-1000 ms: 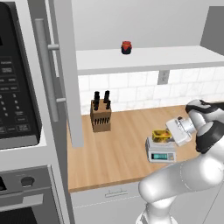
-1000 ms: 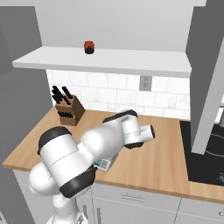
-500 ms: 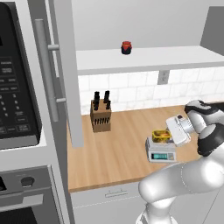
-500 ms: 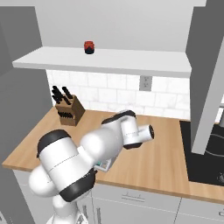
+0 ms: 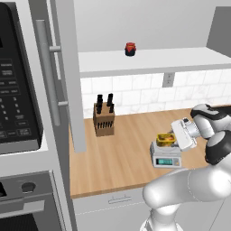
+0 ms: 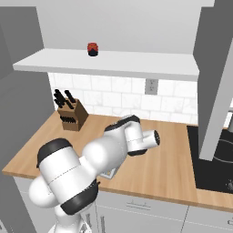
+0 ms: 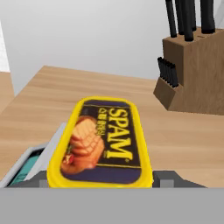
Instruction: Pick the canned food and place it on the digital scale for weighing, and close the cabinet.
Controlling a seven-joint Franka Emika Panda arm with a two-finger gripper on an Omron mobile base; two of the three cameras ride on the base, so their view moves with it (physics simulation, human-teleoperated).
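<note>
The canned food [image 5: 165, 139], a low yellow tin with an orange-brown label [image 7: 103, 142], lies flat on the digital scale [image 5: 166, 159], a small grey square with a greenish display. An edge of the scale [image 7: 26, 164] shows under the tin in the hand view. My gripper [image 5: 172, 138] reaches in from the right at tin height. Its dark fingertips [image 7: 175, 179] stand on either side of the tin, and the gripper [image 7: 100, 180] looks open around it. The cabinet door [image 5: 67, 67] with its long bar handle [image 5: 47, 72] stands swung open, showing the white shelf [image 5: 149, 61].
A small red jar [image 5: 130, 49] sits on the cabinet shelf. A wooden knife block [image 5: 103, 118] stands on the counter left of the scale. The black microwave [image 5: 18, 90] is at far left. A second open door [image 6: 216, 77] hangs over a dark cooktop [image 6: 218, 159].
The arm has barely moved. The tin rests on the scale as before.
</note>
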